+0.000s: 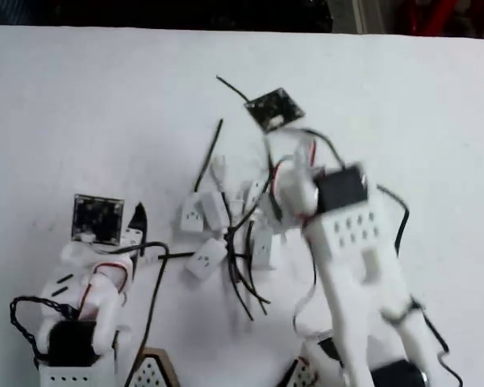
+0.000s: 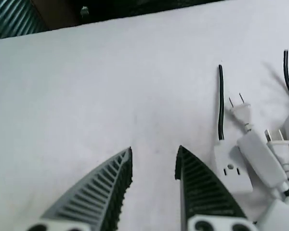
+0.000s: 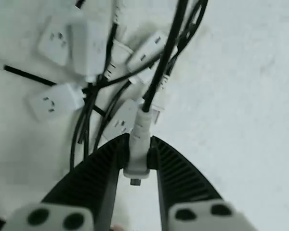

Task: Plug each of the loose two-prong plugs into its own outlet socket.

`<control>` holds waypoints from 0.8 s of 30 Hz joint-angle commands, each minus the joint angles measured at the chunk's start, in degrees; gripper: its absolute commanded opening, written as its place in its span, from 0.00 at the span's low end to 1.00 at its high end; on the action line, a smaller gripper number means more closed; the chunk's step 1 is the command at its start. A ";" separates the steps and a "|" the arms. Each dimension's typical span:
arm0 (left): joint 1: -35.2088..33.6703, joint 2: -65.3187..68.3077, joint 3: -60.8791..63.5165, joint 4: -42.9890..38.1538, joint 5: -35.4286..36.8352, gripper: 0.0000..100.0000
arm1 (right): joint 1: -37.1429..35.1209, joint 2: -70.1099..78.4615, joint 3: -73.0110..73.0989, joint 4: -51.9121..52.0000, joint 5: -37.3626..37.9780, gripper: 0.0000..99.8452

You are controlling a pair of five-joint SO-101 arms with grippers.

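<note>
I am clamping my right hand (image 3: pixel 138 144) on a white two-prong plug (image 3: pixel 139 127), which is lying lengthwise between the fingers (image 3: pixel 178 175), its black cord (image 3: pixel 168 53) running ahead into the cluster of outlet sockets (image 3: pixel 50 102) on the worktop (image 3: pixel 241 72). My left hand (image 2: pixel 154 154) is hanging with fingers apart over bare worktop, and the right is sitting nearer the sockets.

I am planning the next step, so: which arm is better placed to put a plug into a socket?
Right, probably. The right claw is shut on a white plug, and sockets lie on the table close before it. The left claw is open, holding nothing.
</note>
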 commanded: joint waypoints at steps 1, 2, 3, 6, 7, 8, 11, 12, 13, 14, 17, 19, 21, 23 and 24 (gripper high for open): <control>0.48 -0.75 -1.93 -5.89 3.25 0.16 | -5.58 -11.74 7.91 -9.71 -5.19 0.02; 0.48 -0.75 -1.05 -7.21 3.78 0.16 | -6.99 -14.37 10.81 -12.35 -6.42 0.02; 0.48 -0.75 -0.26 -8.35 4.13 0.16 | -8.48 -16.92 13.63 -14.81 -7.38 0.02; 0.48 -0.75 1.85 -11.60 4.48 0.16 | -12.26 -23.60 22.51 -21.41 -9.23 0.02; 0.48 -0.75 2.20 -12.48 4.48 0.17 | -13.32 -25.63 25.41 -23.60 -9.32 0.02; 0.48 -0.75 2.55 -13.27 4.48 0.18 | -14.11 -27.56 28.04 -25.71 -8.97 0.02; 0.48 -0.66 2.55 -14.33 7.74 0.24 | -15.78 -33.19 35.25 -31.25 -6.51 0.02; 0.57 -0.66 2.55 -14.33 9.05 0.25 | -16.57 -35.03 37.27 -32.48 -5.19 0.02; 0.57 -0.66 2.46 -14.33 9.76 0.26 | -17.36 -36.88 38.95 -33.36 -4.40 0.02; 0.66 -0.66 2.46 -14.33 9.85 0.26 | -18.15 -38.73 40.44 -34.15 -4.13 0.02; 1.80 -0.66 2.46 -14.24 9.85 0.26 | -21.05 -44.18 44.04 -34.51 -3.52 0.02; 3.82 -0.66 2.29 -13.89 9.76 0.26 | -23.16 -46.73 45.98 -34.51 -3.43 0.02; 6.37 -0.66 2.20 -13.89 8.53 0.26 | -25.10 -48.57 47.38 -34.42 -3.43 0.02; 9.01 -0.66 2.20 -13.80 6.24 0.26 | -26.33 -49.36 48.26 -34.33 -3.43 0.02; 9.98 -0.75 2.11 -13.80 5.89 0.26 | -26.51 -49.36 48.62 -34.33 -3.43 0.02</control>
